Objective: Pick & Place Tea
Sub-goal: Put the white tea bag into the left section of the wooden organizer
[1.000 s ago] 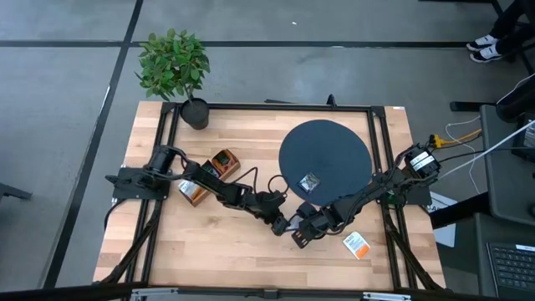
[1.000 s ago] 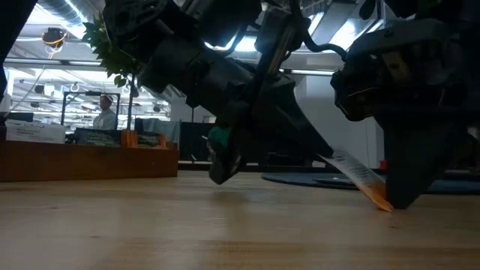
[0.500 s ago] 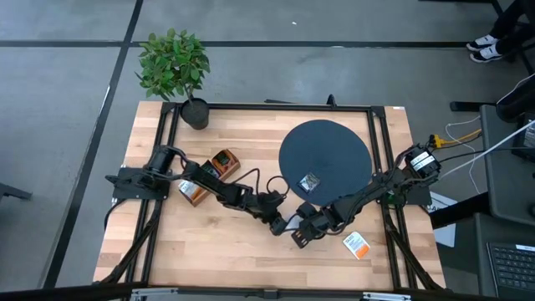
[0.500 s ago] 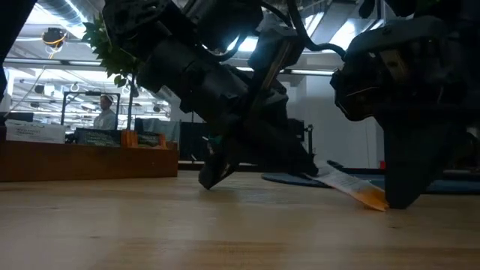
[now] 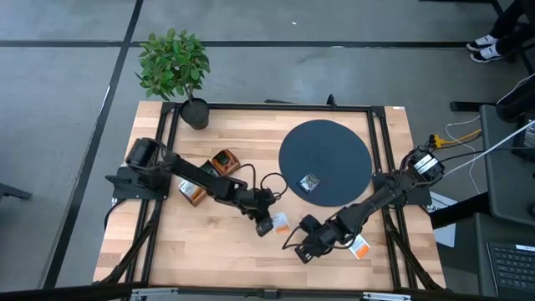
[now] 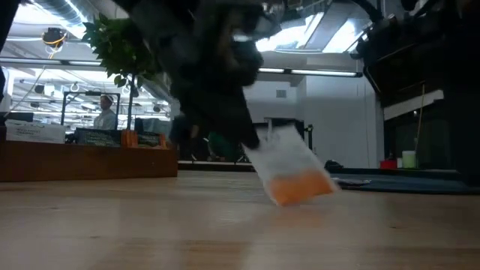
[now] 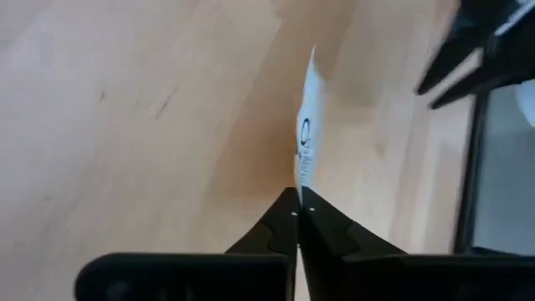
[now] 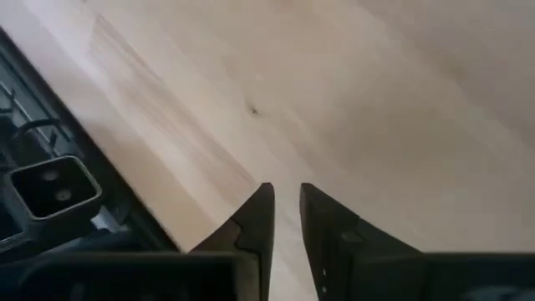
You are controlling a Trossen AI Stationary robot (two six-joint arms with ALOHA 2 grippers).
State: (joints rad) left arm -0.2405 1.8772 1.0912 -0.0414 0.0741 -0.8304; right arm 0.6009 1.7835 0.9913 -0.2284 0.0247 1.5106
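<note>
Since a second ago the right tool has let go and backed off, parted and empty. Left tool now pinches the white-and-orange sachet mid-frame; 1 sachet sits on the dark disc, another waits lower right.

Even, soft light covers the table in the high view, with faint shadows under the arms. The low view is backlit by bright ceiling lights, leaving the near arm a dark, motion-blurred silhouette. Both wrist views look soft.
</note>
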